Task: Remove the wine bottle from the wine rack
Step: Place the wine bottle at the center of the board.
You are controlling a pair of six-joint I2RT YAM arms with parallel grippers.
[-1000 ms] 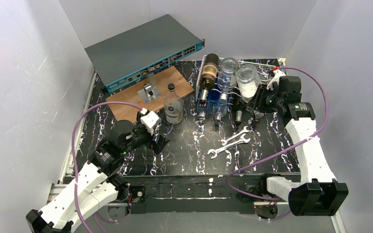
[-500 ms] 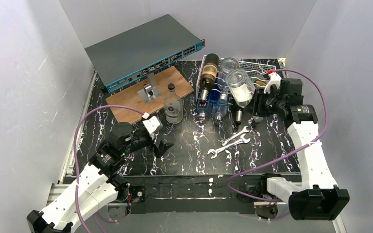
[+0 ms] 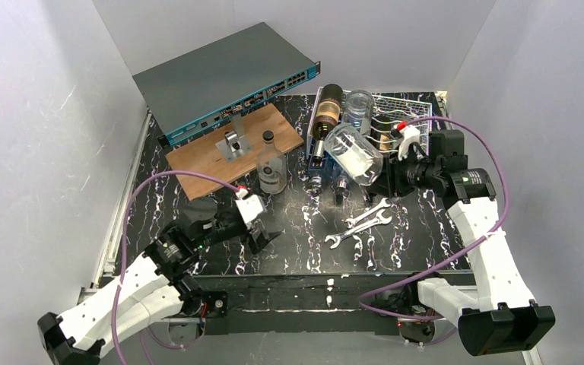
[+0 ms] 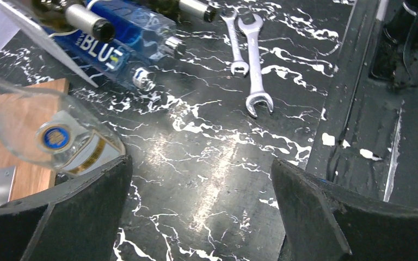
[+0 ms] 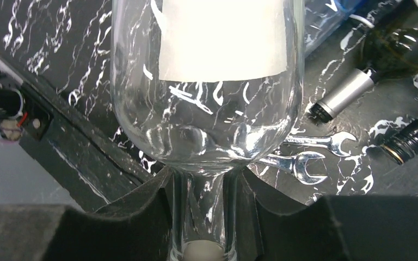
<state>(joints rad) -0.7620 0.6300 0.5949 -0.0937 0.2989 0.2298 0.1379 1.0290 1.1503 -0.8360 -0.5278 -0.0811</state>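
Jaws of our right gripper pinch the clear bottle by its neck, tilted, just in front of the rack. We hold our left gripper with jaws wide, well apart from the rack.

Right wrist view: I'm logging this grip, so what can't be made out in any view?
- Right wrist: the clear bottle loses its base past the top edge; its label is glared blank.
- Top external: wine rack, left cradles hidden under the dark bottle.
- Left wrist: the glass bottle is cut by the left edge.

Left fingers spread wide, right fingers clamped
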